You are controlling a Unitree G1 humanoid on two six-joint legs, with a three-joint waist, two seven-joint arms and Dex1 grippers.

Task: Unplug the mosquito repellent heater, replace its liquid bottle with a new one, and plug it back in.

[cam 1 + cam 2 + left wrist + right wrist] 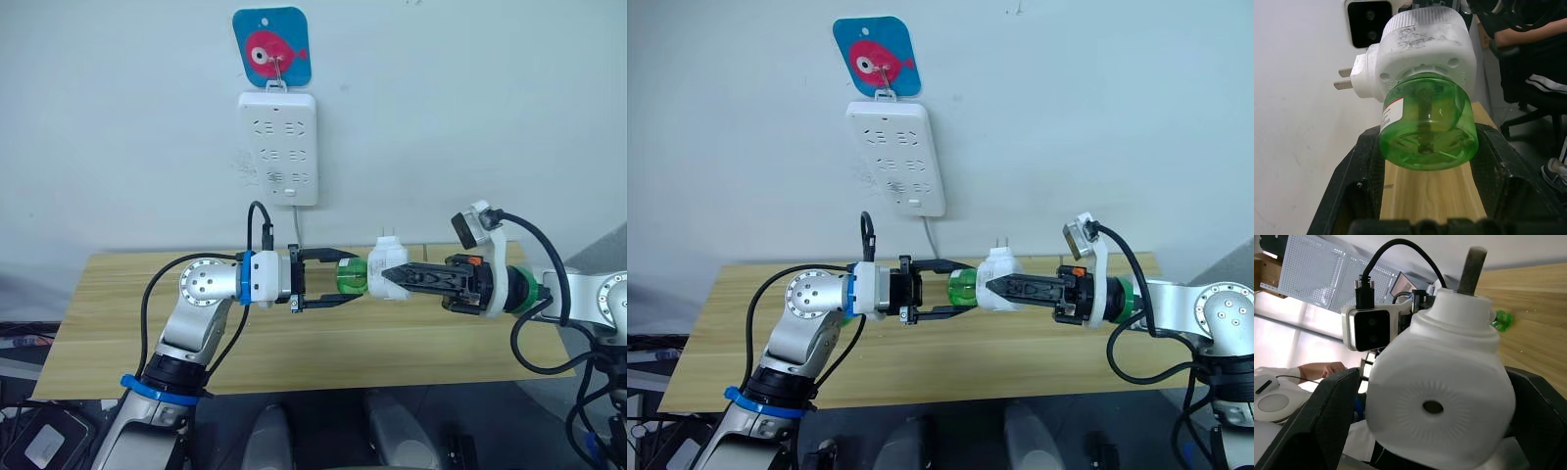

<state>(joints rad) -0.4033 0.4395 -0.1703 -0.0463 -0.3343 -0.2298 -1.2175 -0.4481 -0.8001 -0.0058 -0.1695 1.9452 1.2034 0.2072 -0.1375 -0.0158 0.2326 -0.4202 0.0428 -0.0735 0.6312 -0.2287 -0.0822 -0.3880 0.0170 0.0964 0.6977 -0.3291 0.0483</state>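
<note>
I held the mosquito repellent heater (386,267) in my right claw (392,277), fingers clamped on its white body, up in the air above the table (118,323) and in front of the wall. Its two prongs pointed upward, free of any socket, so the unplugging was done; the power strip (278,147) hung on the wall above, under a blue fish hook plate (271,45), with nothing plugged where I could see.

The green liquid bottle (351,275) was seated in the heater's underside, sticking out toward my left arm. My left claw (345,279) reached in from the other side, one finger above and one below the bottle. In the left wrist view the bottle (1426,121) sat between the two black fingers (1359,171), which looked close against its sides, though I could not tell for certain whether they were pressing it or just short of it.

As I judged it, I was at the start of the swap: the bottle had yet to come off. After that, a new bottle had to be fitted and the heater plugged back into the strip. I could not make out a fresh bottle on the table.
</note>
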